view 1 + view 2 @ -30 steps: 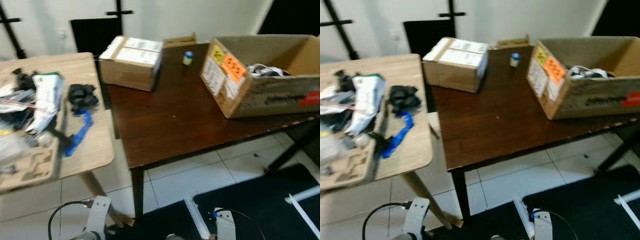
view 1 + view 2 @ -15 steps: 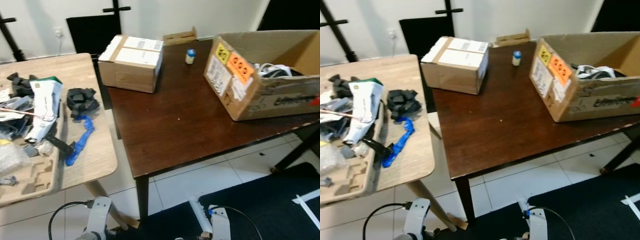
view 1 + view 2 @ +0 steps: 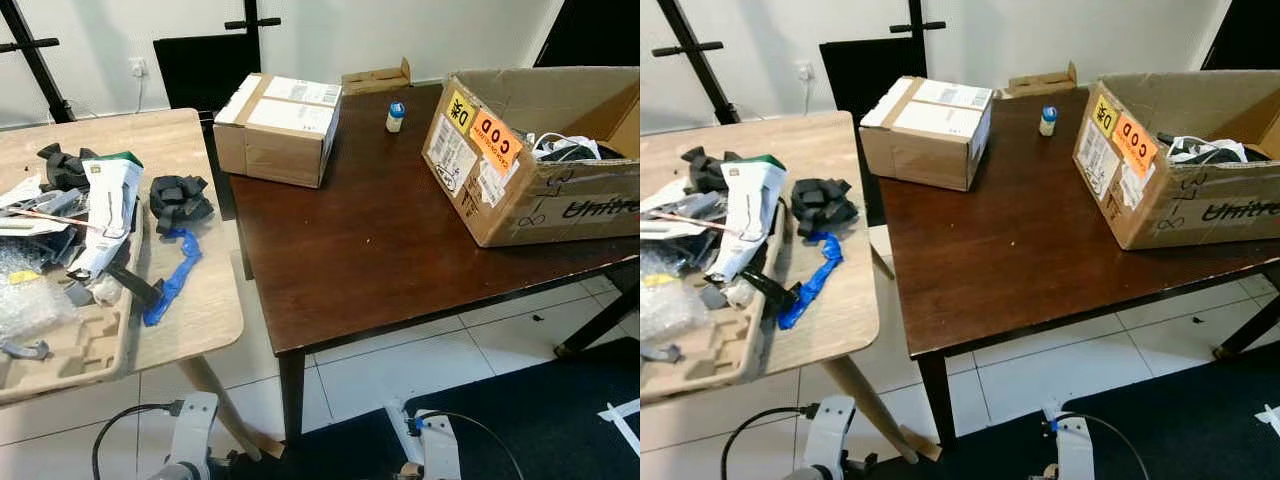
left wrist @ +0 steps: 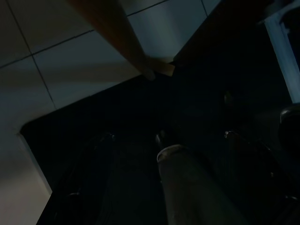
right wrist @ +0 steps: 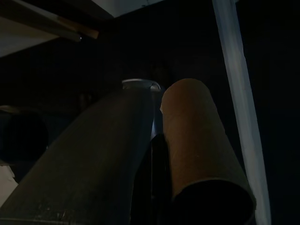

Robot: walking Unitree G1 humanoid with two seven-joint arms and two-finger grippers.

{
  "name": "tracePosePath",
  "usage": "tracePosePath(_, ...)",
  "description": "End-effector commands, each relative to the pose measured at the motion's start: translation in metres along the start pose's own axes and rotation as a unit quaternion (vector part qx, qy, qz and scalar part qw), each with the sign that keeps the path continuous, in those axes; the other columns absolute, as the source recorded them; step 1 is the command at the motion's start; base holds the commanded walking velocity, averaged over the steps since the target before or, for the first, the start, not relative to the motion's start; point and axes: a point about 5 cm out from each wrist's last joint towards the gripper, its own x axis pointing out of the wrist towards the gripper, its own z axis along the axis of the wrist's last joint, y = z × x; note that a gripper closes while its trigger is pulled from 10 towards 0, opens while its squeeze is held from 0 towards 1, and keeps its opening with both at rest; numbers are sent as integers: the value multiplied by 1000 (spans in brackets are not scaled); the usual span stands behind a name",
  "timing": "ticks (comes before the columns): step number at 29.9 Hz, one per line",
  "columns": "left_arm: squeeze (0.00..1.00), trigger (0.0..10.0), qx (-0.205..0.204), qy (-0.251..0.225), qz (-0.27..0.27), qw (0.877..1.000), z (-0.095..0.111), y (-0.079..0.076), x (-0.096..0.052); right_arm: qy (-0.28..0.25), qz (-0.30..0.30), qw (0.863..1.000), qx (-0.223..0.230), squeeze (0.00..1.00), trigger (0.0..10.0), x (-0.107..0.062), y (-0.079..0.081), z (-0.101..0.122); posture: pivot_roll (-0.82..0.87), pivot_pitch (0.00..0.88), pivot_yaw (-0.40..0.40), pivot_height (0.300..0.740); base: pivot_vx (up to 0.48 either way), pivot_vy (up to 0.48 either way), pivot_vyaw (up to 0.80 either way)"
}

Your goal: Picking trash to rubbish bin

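Facing two tables, both arms hung low, a cardboard tube already in my right gripper.

My right gripper (image 5: 157, 140) hung idle by the floor, fingers closed on a brown cardboard tube (image 5: 197, 145), likely trash for the bin. My left gripper (image 4: 168, 154) hung in shade; I could not tell its fingers. Loose trash lay heaped on the light wooden table (image 3: 200, 300): a white packet (image 3: 105, 215), blue strip (image 3: 172, 285), black foam pieces (image 3: 180, 198). No rubbish bin was in sight, so I judged finding it came next.
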Motion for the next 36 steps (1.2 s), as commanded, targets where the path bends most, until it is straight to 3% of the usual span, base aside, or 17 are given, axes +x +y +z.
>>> tracePosePath(1, 8, 10000, -11, 13, 1, 1000, -9, -2, -1, 11, -4, 1000, -2, 0, 10000, -1, -3, -7, -20, 157, 20, 740, 0, -304, 0)
tracePosePath(36, 55, 10000, -26, 6, 3, 1000, -5, -2, 0, 0, -4, 1000, -16, 0, 10000, 0, -2, 0, -20, 159, 18, 740, 0, -306, 0)
